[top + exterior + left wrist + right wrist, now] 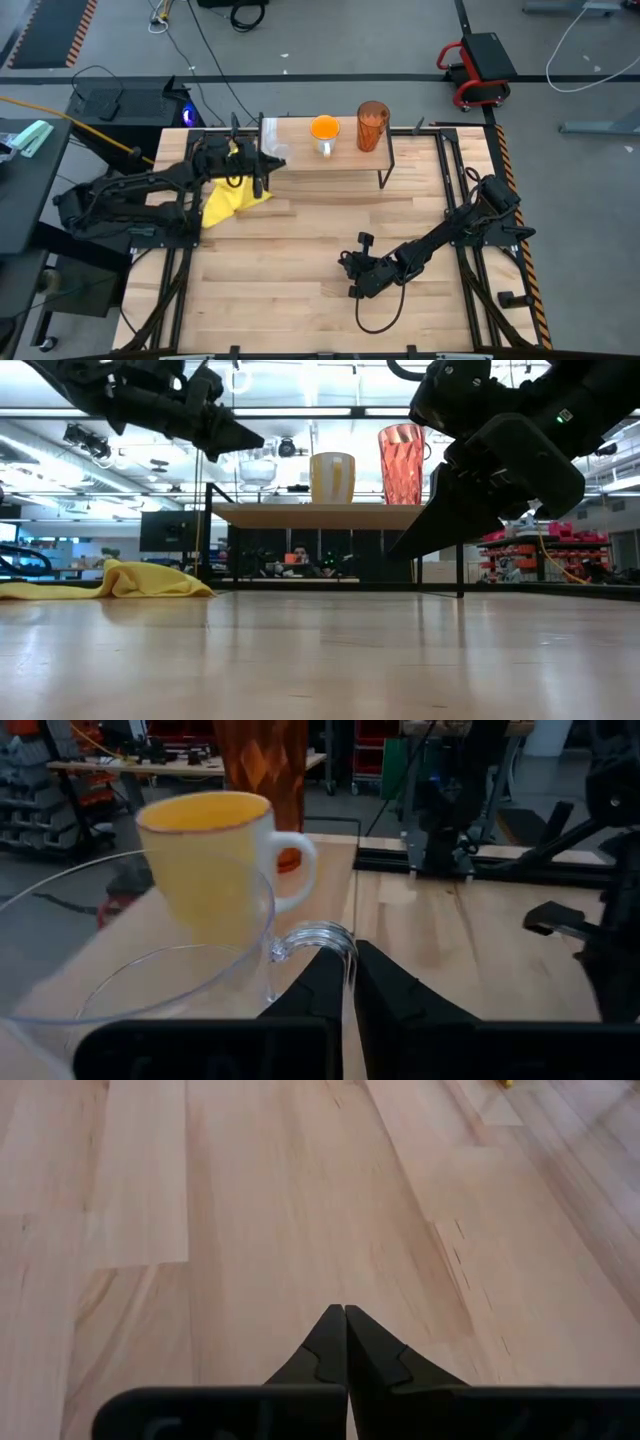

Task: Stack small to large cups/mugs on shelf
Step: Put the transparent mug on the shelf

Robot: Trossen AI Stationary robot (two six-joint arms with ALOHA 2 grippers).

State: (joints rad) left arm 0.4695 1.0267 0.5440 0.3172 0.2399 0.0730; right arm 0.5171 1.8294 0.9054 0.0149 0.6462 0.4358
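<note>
Left gripper (350,982) clamped on clear glass cup's (130,955) handle – shelf (345,158) at 12 o'clock, right gripper (345,1342) closed (empty), 5 o'clock.

My mid-size orange mug (324,129) has a white handle, the tall translucent tumbler (372,125) is faceted amber-brown, the small glass cup (130,960) is clear, the crumpled cloth (230,200) yellow, my bench (300,290) pale streaked wood

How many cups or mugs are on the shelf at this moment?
3. The clear glass cup is at the shelf's left end, its handle pinched in the left claw. The orange mug stands in the middle, the amber tumbler to its right.
</note>
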